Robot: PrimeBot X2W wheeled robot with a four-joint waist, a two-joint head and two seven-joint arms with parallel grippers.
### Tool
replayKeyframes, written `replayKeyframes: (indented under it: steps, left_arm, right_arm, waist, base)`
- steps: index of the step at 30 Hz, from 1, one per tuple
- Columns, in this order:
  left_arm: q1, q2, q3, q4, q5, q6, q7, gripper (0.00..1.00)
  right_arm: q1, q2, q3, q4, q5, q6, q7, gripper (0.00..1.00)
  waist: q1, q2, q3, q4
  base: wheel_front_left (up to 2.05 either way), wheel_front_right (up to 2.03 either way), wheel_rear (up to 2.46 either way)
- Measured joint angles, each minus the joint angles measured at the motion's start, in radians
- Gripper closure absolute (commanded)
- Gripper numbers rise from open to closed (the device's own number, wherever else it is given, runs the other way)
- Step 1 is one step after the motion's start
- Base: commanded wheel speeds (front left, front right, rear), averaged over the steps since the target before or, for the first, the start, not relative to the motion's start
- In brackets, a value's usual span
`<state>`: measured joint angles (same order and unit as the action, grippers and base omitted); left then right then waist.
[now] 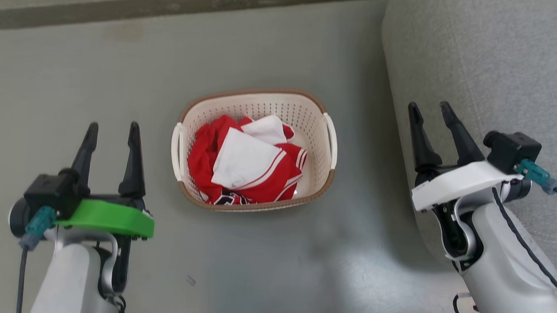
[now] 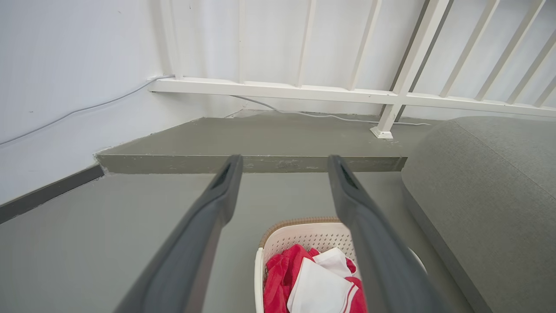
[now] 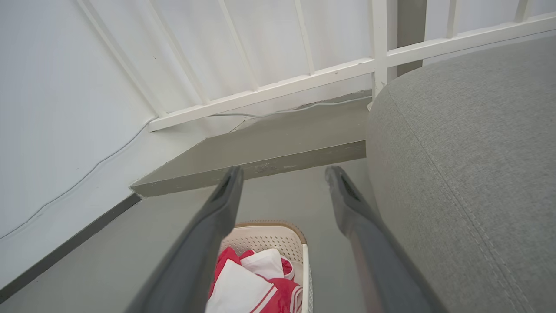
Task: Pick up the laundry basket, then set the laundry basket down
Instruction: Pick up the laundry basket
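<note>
The laundry basket (image 1: 280, 105) sits on the grey floor (image 1: 77, 84), just beside the rounded edge of a grey upholstered sofa (image 1: 485, 66). A crumpled red and white garment (image 1: 246, 164) lies inside it, and its white loop handles (image 1: 331, 140) stand out at either side under the brown rim. The left gripper (image 1: 113, 125) hangs above the floor off the basket's left side, fingers spread and grasping nothing. The right gripper (image 1: 428, 105) is over the sofa's edge on the other side, likewise released with a clear gap between its fingers. Neither one touches the basket. Beyond it, a low step (image 1: 172, 7) rises to a white railing (image 2: 304, 91) against the wall.
</note>
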<state>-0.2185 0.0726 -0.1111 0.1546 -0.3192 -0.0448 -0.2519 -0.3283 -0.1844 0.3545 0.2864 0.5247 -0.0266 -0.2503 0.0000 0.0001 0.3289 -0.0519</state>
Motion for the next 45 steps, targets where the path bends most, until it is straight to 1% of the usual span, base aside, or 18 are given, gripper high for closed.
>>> replayKeyframes:
  steps: [2, 4, 12, 17, 20, 22, 27, 31, 41, 45]
  left_arm:
    - [-0.019, 0.0, 0.0, 0.005, 0.0, -0.006, 0.0, 0.0]
    - [-0.037, 0.001, -0.006, 0.008, 0.011, -0.008, 0.0, 0.0]
    - [-0.098, 0.002, -0.017, 0.04, 0.017, -0.009, 0.0, 0.0]
    - [-0.152, 0.002, -0.018, 0.059, 0.017, -0.016, 0.0, 0.0]
    - [-0.188, 0.002, -0.019, 0.071, 0.017, -0.017, 0.001, 0.0]
    - [-0.213, 0.002, -0.02, 0.085, 0.017, -0.018, 0.005, 0.0]
    - [-0.264, 0.002, -0.015, 0.136, 0.012, -0.026, 0.015, 0.0]
    - [-0.319, 0.003, -0.014, 0.186, 0.01, -0.027, 0.027, 0.0]
    - [-0.443, 0.002, -0.018, 0.295, 0.007, -0.039, 0.041, 0.0]
    - [-0.493, 0.002, -0.018, 0.333, 0.007, -0.044, 0.041, 0.0]
  right_arm:
    - [-0.013, 0.001, 0.0, 0.005, -0.004, 0.0, 0.0, 0.0]
    - [-0.028, 0.003, 0.0, 0.011, -0.007, 0.009, 0.0, 0.0]
    - [-0.086, 0.013, -0.005, 0.038, -0.022, 0.013, 0.0, 0.0]
    - [-0.129, 0.023, -0.004, 0.063, -0.023, 0.026, 0.0, 0.0]
    - [-0.161, 0.027, 0.0, 0.084, -0.023, 0.029, -0.001, 0.0]
    - [-0.185, 0.027, -0.001, 0.099, -0.024, 0.038, -0.001, 0.0]
    - [-0.244, 0.031, -0.002, 0.137, -0.024, 0.044, -0.002, 0.0]
    - [-0.3, 0.037, -0.002, 0.184, -0.023, 0.055, -0.001, 0.0]
    - [-0.416, 0.062, 0.014, 0.294, -0.023, 0.079, 0.002, 0.0]
    - [-0.462, 0.069, 0.021, 0.346, -0.023, 0.081, 0.024, 0.0]
  waist:
    - [0.0, 0.0, 0.018, -0.001]
    - [0.0, 0.0, 0.037, -0.001]
    - [0.0001, 0.0, 0.118, -0.001]
    - [0.0001, 0.0, 0.174, 0.0]
    - [0.0001, 0.0, 0.21, 0.001]
    - [0.0001, 0.0, 0.235, 0.002]
    - [0.0001, -0.0001, 0.298, 0.003]
    - [0.0001, 0.0, 0.361, 0.005]
    - [0.0001, 0.0, 0.474, 0.015]
    - [0.0001, 0.0, 0.513, 0.022]
  base:
    - [0.0, 0.0, 0.0]
    - [0.0, 0.0, 0.0]
    - [0.0, 0.0, 0.0]
    - [0.0, 0.0, 0.0]
    - [0.0, 0.0, 0.0]
    - [0.0, 0.0, 0.0]
    - [0.0, 0.0, 0.0]
    - [0.0, 0.0, 0.0]
    - [0.0, 0.0, 0.0]
    - [0.0, 0.0, 0.0]
